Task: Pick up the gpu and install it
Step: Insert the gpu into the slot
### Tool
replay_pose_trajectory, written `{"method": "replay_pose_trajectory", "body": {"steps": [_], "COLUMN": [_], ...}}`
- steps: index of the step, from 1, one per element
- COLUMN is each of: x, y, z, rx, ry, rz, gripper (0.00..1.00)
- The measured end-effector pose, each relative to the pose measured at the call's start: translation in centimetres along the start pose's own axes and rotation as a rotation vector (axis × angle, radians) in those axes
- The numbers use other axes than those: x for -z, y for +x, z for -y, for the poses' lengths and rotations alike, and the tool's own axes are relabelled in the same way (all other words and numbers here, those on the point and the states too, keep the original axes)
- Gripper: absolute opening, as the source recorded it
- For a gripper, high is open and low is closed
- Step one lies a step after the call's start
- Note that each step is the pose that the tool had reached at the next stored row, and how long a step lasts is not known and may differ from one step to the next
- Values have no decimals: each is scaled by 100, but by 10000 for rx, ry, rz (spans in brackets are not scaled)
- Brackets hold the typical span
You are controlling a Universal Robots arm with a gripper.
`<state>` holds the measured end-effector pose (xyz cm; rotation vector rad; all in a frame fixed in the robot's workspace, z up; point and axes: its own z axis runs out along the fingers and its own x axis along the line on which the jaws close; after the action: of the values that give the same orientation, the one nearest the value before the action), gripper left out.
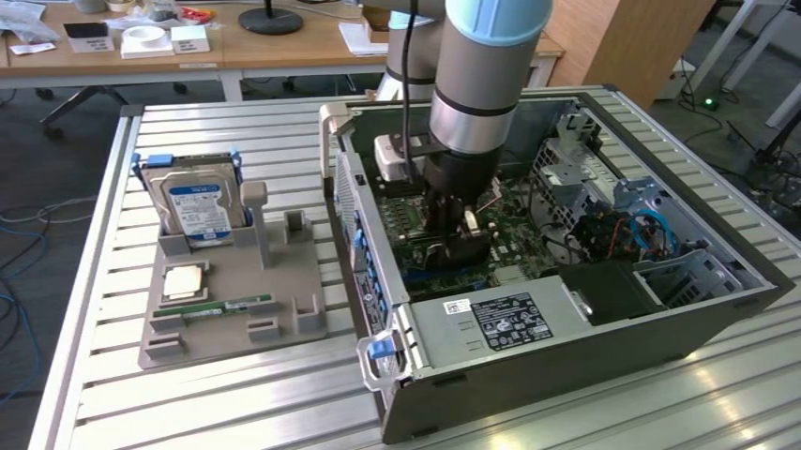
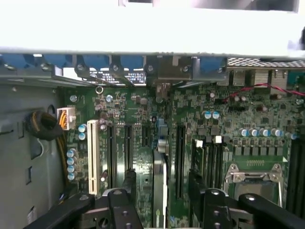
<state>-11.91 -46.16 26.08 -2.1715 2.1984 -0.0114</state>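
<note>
One gripper point(image 2: 159, 191), on my arm, lowered inside the open computer case point(image 1: 701, 309); its fingers point(image 2: 127, 183) stand spread apart, released. One gpu point(image 2: 160, 183), seen edge-on as a thin card standing upright in a motherboard point(image 2: 143, 129) slot, between the two fingers; I cannot tell whether either finger touches it. One hard drive point(image 1: 201, 208) with blue-white label, upright in the grey holder point(image 1: 232, 319) on the slatted table point(image 1: 225, 412), at the exterior view's left, well apart from the case.
</note>
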Motion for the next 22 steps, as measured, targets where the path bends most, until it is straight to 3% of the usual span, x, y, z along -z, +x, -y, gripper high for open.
{"method": "replay_pose_trajectory", "body": {"steps": [16,22], "x": [642,861], "y": [-20,-28], "z": [27,36], "rx": [1,3], "ry": [0,0], "rz": [-7,-44], "gripper": [56,56]}}
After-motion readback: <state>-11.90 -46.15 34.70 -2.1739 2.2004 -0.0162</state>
